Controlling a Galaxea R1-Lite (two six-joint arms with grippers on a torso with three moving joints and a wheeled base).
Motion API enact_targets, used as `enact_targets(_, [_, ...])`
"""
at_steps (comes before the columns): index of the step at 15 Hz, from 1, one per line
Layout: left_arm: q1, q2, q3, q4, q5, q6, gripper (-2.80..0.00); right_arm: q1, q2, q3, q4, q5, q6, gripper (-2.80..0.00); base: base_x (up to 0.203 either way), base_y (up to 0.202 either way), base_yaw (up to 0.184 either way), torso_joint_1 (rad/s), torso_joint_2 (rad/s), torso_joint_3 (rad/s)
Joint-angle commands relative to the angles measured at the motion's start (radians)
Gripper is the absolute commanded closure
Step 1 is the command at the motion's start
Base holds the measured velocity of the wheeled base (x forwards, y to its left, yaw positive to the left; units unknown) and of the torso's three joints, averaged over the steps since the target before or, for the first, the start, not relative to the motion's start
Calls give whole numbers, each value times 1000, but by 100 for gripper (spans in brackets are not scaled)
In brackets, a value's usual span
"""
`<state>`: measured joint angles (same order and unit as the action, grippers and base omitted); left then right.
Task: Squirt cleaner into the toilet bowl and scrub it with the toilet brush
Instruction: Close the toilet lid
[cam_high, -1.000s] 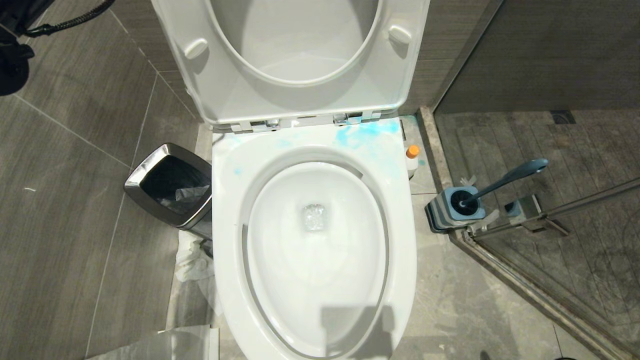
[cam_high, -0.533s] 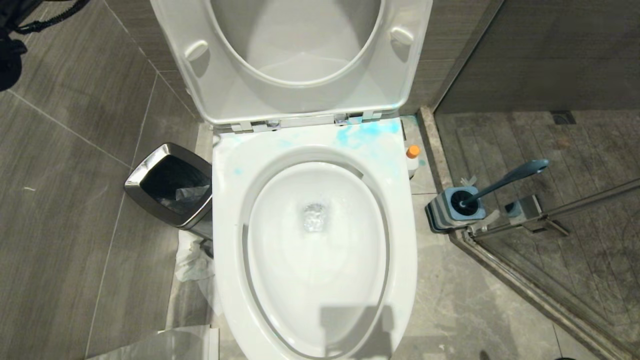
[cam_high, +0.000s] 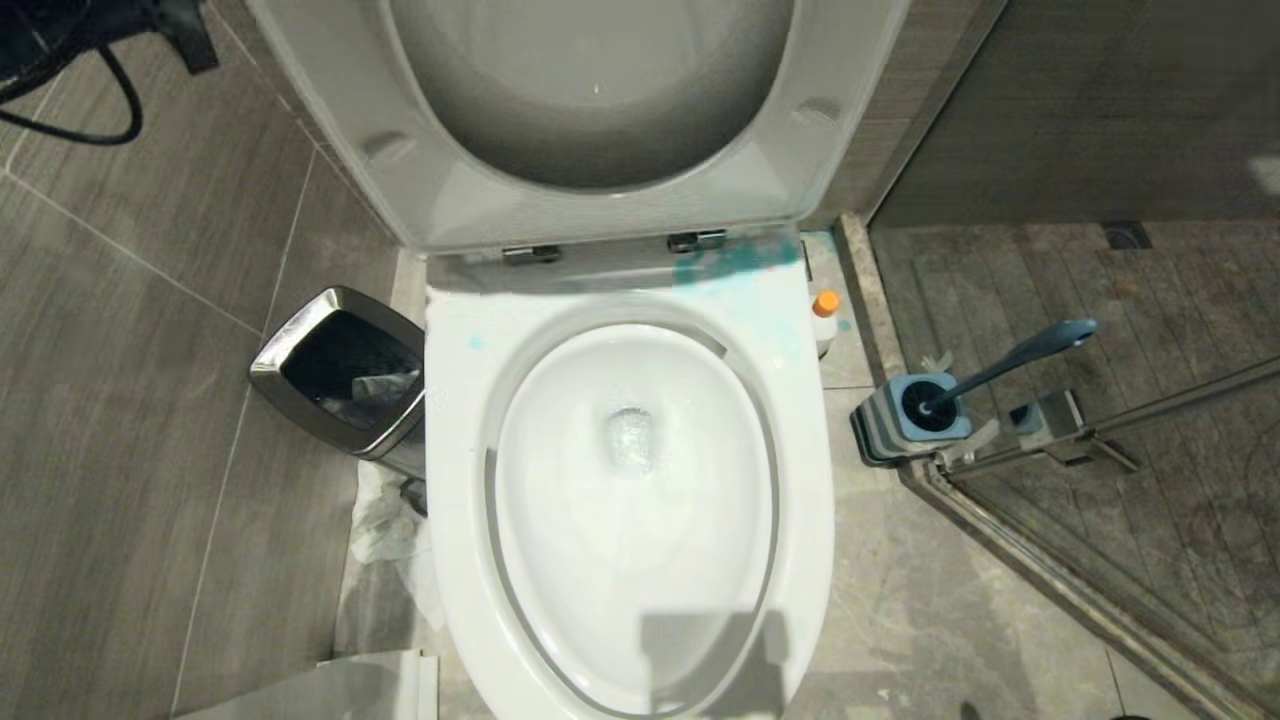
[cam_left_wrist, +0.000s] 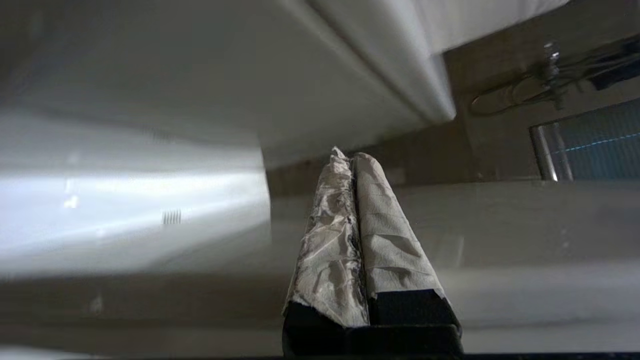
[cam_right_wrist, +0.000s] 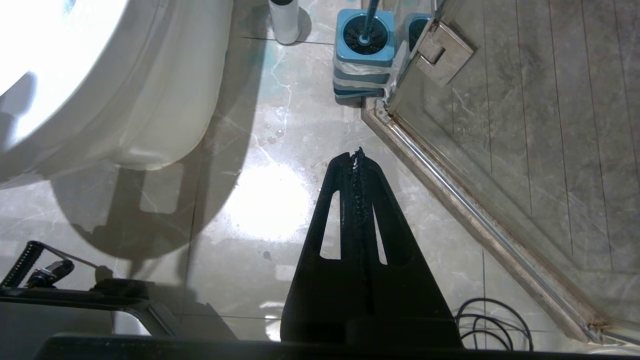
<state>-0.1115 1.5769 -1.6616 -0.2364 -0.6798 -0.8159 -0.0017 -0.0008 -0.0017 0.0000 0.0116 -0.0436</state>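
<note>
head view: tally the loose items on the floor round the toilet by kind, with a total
cleaner bottle: 1
toilet brush in its holder: 1
waste bin: 1
total: 3
The toilet bowl itself is not counted.

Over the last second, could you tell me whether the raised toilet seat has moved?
Yes. The toilet seat has tipped forward toward the camera, now shading the hinges, while the toilet bowl stays put.
</note>
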Motion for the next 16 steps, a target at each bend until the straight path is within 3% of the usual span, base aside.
enact_targets(1, [-1,-211,174,310,-7,56,0,0,1,0,0,1,-1,0,0,0,0,0,0,0])
enact_targets(3, [-1,-354,302,476,-26,124,0,0,1,0,0,1,-1,0,0,0,0,0,0,0])
enact_targets(7, [-1,-547,461,557,-38,189,0,0,1,0,0,1,-1,0,0,0,0,0,0,0])
enact_targets(10, [2,-569,451,566,-102,231,0,0,1,0,0,1,-1,0,0,0,0,0,0,0])
enact_targets(13, [18,-552,443,645,-94,369,0,0,1,0,0,1,-1,0,0,0,0,0,0,0])
enact_targets(16, [19,-507,378,781,-83,407,0,0,1,0,0,1,-1,0,0,0,0,0,0,0])
